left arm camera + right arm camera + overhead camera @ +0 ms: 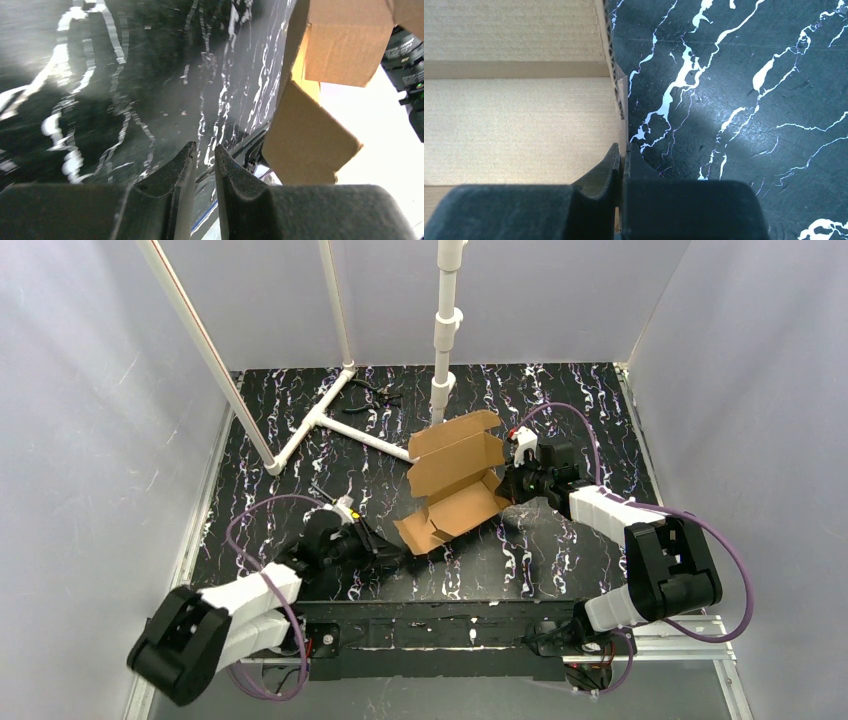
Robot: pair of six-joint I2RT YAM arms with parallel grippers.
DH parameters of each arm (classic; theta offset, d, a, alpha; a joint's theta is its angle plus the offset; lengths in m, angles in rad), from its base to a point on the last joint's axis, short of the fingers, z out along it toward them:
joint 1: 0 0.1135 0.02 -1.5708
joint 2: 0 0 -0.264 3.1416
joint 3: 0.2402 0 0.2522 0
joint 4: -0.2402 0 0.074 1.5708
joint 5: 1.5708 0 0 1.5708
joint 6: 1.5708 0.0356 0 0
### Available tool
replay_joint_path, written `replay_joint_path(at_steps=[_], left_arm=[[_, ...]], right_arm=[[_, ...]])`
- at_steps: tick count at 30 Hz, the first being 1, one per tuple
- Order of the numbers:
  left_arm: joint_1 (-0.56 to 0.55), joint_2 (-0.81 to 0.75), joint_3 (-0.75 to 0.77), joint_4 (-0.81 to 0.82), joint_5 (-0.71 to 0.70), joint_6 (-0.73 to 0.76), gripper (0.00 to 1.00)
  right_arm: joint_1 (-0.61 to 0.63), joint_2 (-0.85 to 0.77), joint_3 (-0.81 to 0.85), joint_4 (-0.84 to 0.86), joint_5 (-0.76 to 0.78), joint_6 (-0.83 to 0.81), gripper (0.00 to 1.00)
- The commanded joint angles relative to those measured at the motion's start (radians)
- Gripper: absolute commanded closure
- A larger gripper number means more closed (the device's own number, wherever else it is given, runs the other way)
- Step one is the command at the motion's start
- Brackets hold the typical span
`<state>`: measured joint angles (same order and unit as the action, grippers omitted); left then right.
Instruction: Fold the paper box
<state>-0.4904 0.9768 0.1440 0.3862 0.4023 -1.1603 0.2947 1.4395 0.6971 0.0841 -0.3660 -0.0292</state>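
The paper box (455,485) is brown cardboard, half folded, with its lid flap raised toward the back, and it sits mid-table. My right gripper (507,483) is at the box's right side. In the right wrist view it (622,149) is shut on the edge of a cardboard wall (519,120). My left gripper (398,558) hovers low by the box's near-left corner. In the left wrist view its jaws (205,150) stand a narrow gap apart with nothing between them, and a box flap (305,140) hangs just to their right, apart from them.
A white pipe frame (330,425) lies on the black marbled table (560,560) at the back left, and an upright white pipe (445,330) stands just behind the box. A small black tool (378,392) rests near the back. White walls close in three sides.
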Motion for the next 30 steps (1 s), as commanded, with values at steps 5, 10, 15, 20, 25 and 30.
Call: replay_joint_path(at_steps=[5,10,15,20,25,30], left_arm=[[-0.095,0.315,0.132,0.384,-0.032,0.008,0.81],[-0.108,0.359,0.213,0.428,-0.011,0.013,0.82],[-0.134,0.39,0.248,0.428,0.007,0.004,0.81],[-0.151,0.451,0.256,0.439,0.02,-0.012,0.76],[-0.157,0.479,0.275,0.449,0.03,-0.028,0.72],[-0.16,0.448,0.268,0.454,0.024,-0.052,0.62]], right_arm=[[-0.005,-0.02,0.0,0.042,-0.003,0.006,0.99],[0.003,-0.013,-0.001,0.039,0.029,-0.014,0.99],[0.019,-0.002,0.001,0.038,0.064,-0.023,0.99],[0.028,0.004,0.001,0.039,0.067,-0.021,0.99],[0.033,0.008,0.001,0.039,0.07,-0.024,0.99],[0.038,0.019,0.004,0.034,0.082,-0.031,0.99]])
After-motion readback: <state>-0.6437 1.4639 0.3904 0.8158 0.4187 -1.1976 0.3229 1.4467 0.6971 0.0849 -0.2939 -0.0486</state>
